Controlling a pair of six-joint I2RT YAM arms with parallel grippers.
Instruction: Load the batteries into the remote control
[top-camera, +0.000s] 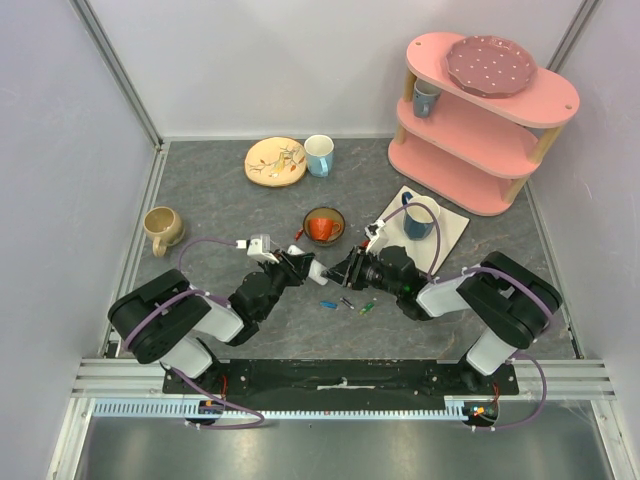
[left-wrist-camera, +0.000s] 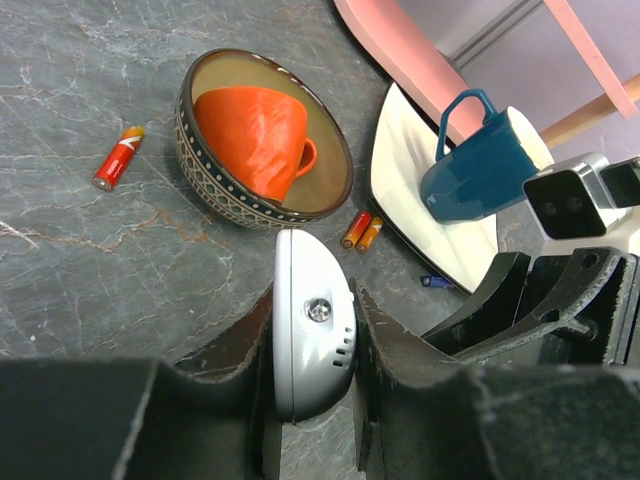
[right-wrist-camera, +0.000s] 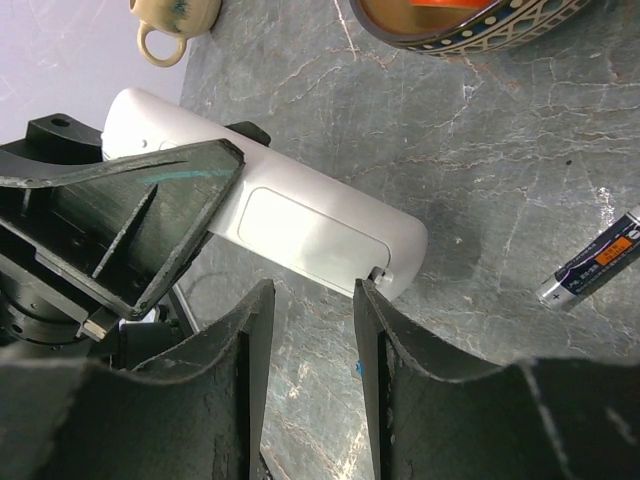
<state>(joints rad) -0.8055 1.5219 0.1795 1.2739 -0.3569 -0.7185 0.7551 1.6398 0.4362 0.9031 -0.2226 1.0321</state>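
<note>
Progress looks small: as far as I can judge, nothing is loaded yet. On the grey desk (left-wrist-camera: 120, 270) all the cells lie loose. My left fingers (left-wrist-camera: 390, 350) are closed on the remote control (left-wrist-camera: 312, 330), pressing its two long sides, and its rounded end points out past their tips. My right fingers (right-wrist-camera: 385, 345) stand apart with nothing between them; the end of the remote control is just beyond their tips. The cover panel (right-wrist-camera: 300, 225) on its back seems flush and shut, so opening it and putting in the cells are both left.

The batteries (top-camera: 346, 303) are near: a dark one (right-wrist-camera: 590, 268) lies to the right of my right fingers, and a pair (left-wrist-camera: 360, 230) lies ahead of my left fingers, beside the bowl (left-wrist-camera: 262, 140). The dark one has an orange label, but its print is too small to read. On the remote control I see no brand.
</note>
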